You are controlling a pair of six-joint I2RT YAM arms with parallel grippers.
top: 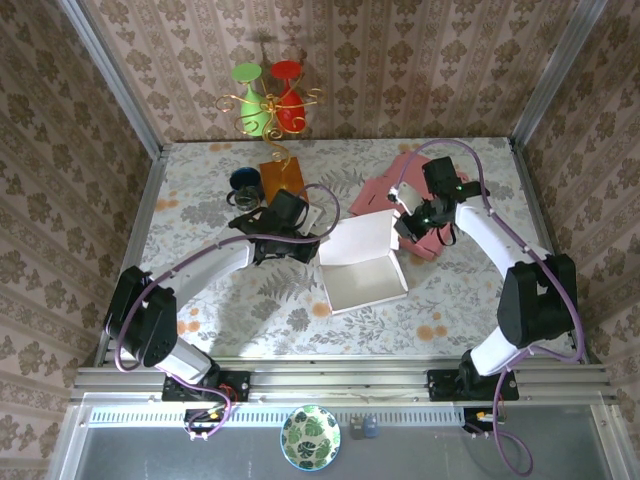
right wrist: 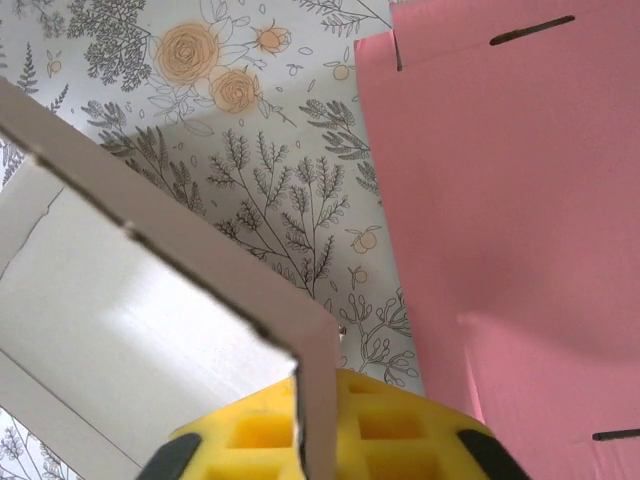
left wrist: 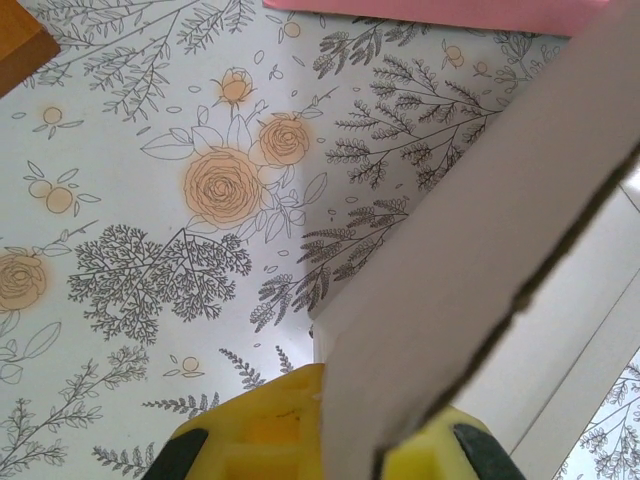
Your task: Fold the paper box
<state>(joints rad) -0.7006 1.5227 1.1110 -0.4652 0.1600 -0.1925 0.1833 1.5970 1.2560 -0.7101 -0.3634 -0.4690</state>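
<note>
Between the two arms, mid-counter (top: 250, 310), the paper box (top: 362, 270) sits half-formed. Its raised far panel (left wrist: 450, 300) is pinched at either end, with left jaws and right jaws both clamped narrow on the card. Uneven pulling could tear it, buckle it off its crease, or drag the box onto the pink sheet (right wrist: 520, 200).

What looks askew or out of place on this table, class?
The pink cardboard sheets behind the white paper box lie skewed and overlapping at the right rear, not squared up. Nothing looks spilled.
</note>
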